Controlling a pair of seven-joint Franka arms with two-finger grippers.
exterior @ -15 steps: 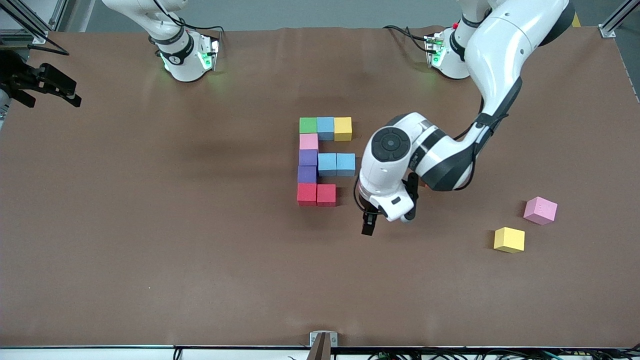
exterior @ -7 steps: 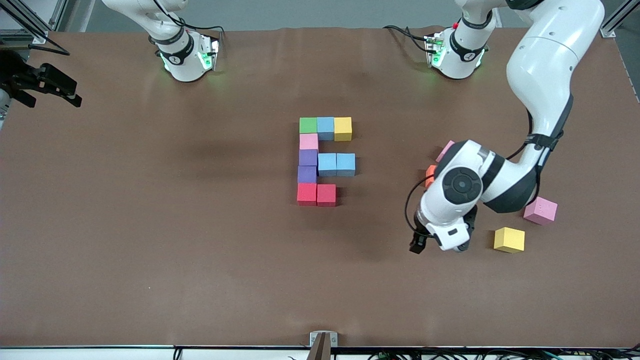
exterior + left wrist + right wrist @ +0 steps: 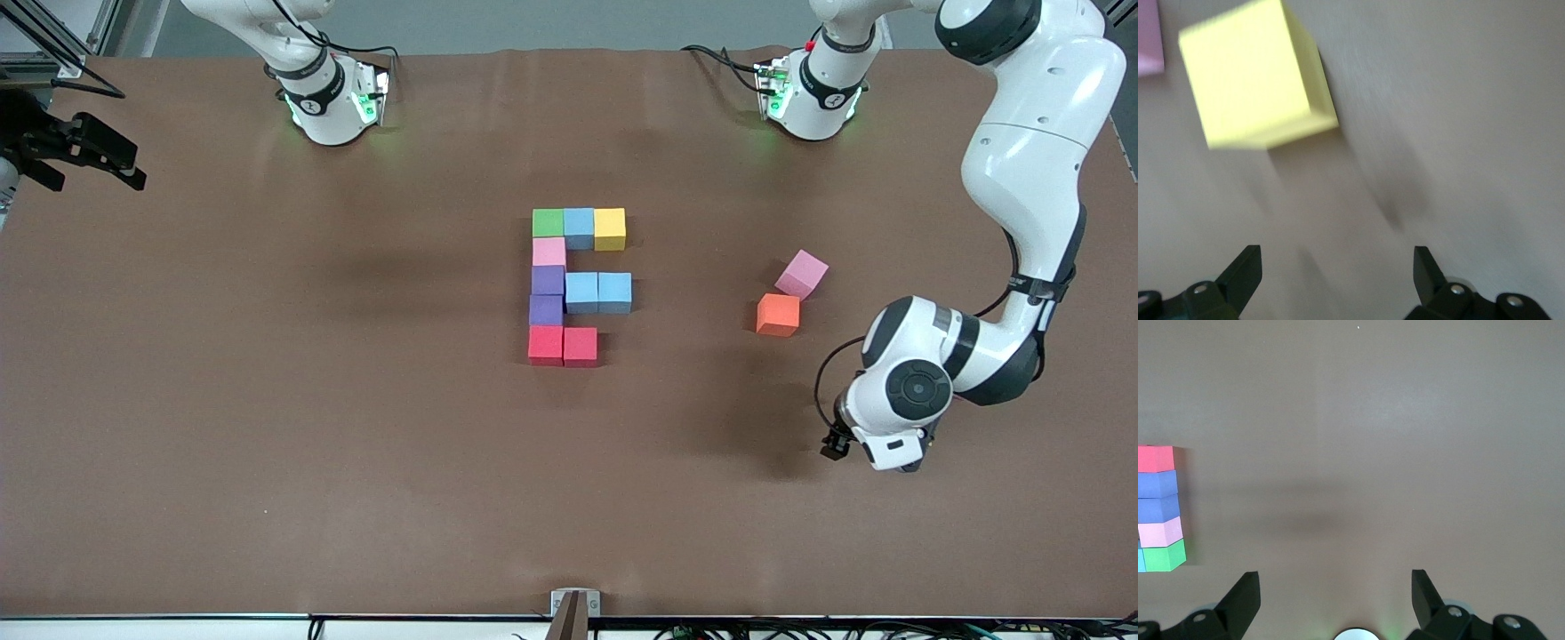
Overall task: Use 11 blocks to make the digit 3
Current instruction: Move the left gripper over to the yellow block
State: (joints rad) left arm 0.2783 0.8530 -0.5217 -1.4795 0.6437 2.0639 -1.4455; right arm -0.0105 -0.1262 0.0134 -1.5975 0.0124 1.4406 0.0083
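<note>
I am hovering the left gripper (image 3: pixel 1335 270), jaws wide and empty, over the table by the yellow cube (image 3: pixel 1255 73); the right gripper (image 3: pixel 1335 590) is waiting, jaws wide.

We list: one brown matte surface (image 3: pixel 267 427), softly shadowed; grey floor (image 3: pixel 533 22) along its upper edge; aluminium frame posts (image 3: pixel 1092 40) at both upper corners.

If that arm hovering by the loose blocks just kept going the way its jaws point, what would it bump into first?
Probably bare table: the left gripper points down with open jaws, and the yellow block sits off to one side.
</note>
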